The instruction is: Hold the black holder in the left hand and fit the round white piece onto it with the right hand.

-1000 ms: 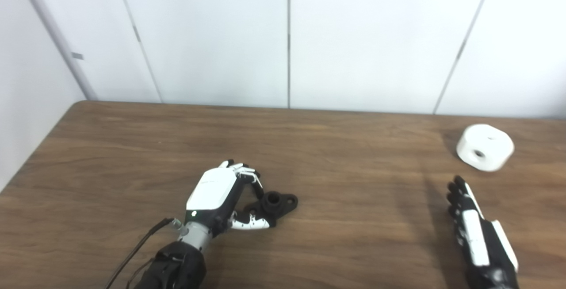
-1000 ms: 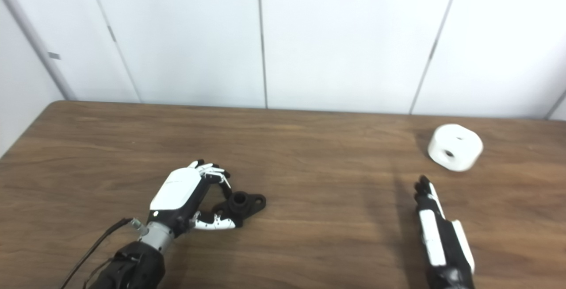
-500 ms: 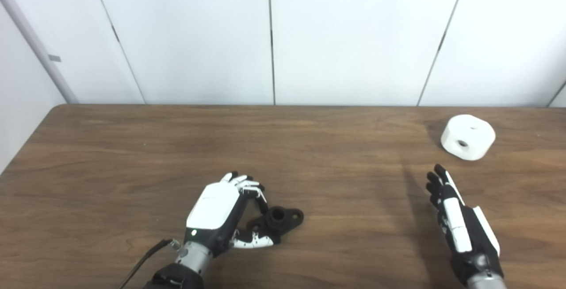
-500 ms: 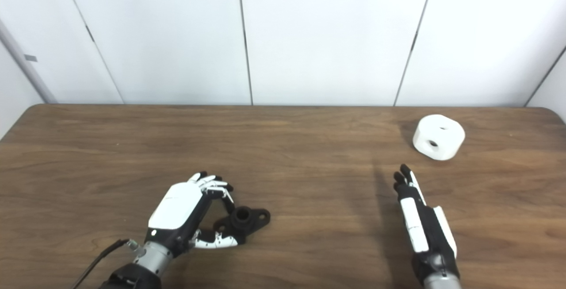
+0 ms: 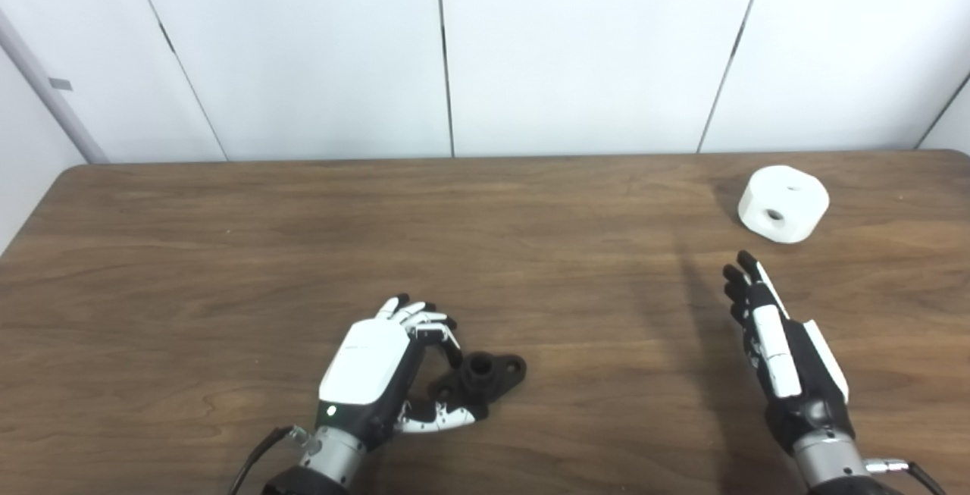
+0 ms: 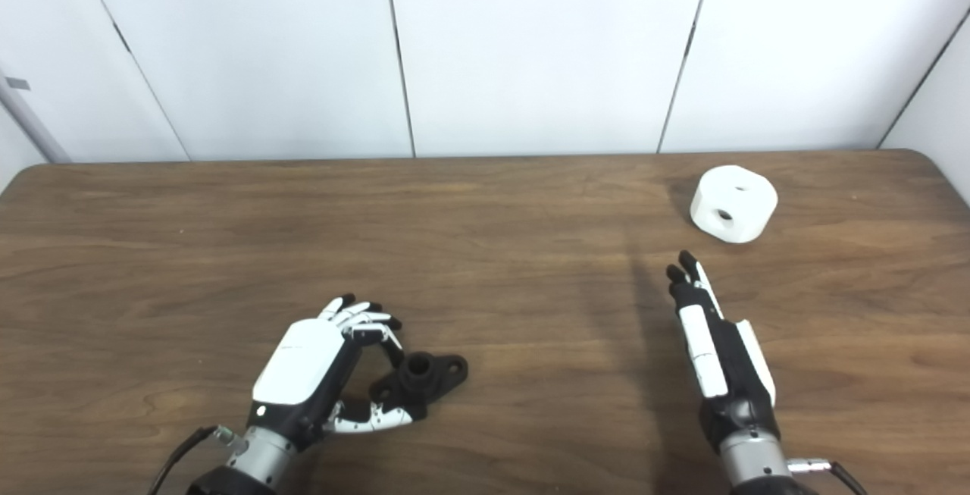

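The black holder (image 5: 485,377) is held in my left hand over the wooden table near its front edge, left of centre. My left hand (image 5: 379,374) is curled round the holder's left end, fingers behind it and thumb in front, touching it. The round white piece (image 5: 783,203), with a hole in its side and one on top, sits at the far right of the table. My right hand (image 5: 780,336) is open and empty, fingers straight and pointing towards the white piece, stopping less than a hand's length short of it.
The brown wooden table (image 5: 530,252) ends at a white panelled wall (image 5: 455,48) at the back. Its rounded right corner shows in the right eye view (image 6: 936,165). A cable (image 5: 254,457) runs from my left wrist.
The camera has shifted, so the table, wall and white piece sit further left and higher. More of my right forearm shows. My left hand keeps its hold around the holder, and the white piece has not moved.
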Motion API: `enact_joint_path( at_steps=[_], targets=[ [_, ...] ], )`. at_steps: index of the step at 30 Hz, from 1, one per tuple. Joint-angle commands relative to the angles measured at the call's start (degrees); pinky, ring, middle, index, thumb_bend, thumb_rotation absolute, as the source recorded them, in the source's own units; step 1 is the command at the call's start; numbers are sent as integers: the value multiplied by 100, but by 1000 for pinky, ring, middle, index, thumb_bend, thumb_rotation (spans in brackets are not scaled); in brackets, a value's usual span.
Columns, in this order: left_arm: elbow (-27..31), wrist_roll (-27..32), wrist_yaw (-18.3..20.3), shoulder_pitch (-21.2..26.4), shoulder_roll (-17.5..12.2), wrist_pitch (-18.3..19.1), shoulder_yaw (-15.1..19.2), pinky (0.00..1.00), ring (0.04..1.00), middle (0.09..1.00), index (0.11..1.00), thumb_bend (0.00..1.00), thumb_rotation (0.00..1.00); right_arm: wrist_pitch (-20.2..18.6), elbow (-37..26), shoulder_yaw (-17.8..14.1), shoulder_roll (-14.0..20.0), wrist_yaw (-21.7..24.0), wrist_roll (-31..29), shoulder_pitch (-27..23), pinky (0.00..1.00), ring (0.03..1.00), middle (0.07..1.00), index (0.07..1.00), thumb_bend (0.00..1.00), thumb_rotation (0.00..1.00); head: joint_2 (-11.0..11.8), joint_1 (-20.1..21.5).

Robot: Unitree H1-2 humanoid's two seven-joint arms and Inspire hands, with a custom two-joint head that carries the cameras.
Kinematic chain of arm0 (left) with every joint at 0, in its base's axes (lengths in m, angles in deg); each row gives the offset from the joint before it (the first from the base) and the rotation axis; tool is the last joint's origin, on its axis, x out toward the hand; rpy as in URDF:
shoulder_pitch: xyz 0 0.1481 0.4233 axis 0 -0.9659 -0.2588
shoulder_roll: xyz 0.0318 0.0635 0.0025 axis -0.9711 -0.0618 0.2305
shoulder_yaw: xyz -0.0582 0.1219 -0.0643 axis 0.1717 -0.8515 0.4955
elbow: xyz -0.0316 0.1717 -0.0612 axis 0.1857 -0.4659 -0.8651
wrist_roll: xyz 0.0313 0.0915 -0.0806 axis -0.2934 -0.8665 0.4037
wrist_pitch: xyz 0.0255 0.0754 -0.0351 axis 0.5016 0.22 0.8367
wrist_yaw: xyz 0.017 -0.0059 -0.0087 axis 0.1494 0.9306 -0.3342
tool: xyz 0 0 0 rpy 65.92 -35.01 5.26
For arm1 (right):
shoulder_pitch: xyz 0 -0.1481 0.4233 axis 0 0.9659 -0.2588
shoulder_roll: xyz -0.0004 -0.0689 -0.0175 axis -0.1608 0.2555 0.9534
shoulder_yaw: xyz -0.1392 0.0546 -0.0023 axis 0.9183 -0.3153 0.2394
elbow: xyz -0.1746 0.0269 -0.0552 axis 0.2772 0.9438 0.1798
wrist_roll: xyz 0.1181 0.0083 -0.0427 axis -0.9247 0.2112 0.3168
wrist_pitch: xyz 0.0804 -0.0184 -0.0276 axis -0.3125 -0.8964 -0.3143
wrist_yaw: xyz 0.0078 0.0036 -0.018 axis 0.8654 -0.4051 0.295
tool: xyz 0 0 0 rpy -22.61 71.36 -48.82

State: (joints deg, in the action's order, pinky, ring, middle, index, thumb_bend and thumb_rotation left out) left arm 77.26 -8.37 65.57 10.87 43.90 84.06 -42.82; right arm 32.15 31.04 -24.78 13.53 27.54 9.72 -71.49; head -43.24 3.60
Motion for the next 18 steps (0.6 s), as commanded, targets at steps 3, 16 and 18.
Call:
enact_joint_path(
  at_steps=[3, 16, 18],
  targets=[
    [153, -36, 39, -44, 77, -174, -49, 966, 869, 766, 488, 519, 45, 11, -277, -57, 11, -43, 77, -84, 1000, 965, 959, 985, 632, 1000, -32, 61],
    [127, 131, 163, -117, 55, -236, 63, 937, 865, 775, 487, 518, 45, -206, -454, -212, 273, -221, 833, -453, 952, 946, 943, 937, 642, 719, -49, 716],
    [119, 157, 152, -121, 33, -264, 97, 933, 862, 773, 487, 519, 45, -331, -477, -240, 355, -263, 1096, -609, 903, 930, 923, 900, 675, 677, -43, 834]
  ],
)
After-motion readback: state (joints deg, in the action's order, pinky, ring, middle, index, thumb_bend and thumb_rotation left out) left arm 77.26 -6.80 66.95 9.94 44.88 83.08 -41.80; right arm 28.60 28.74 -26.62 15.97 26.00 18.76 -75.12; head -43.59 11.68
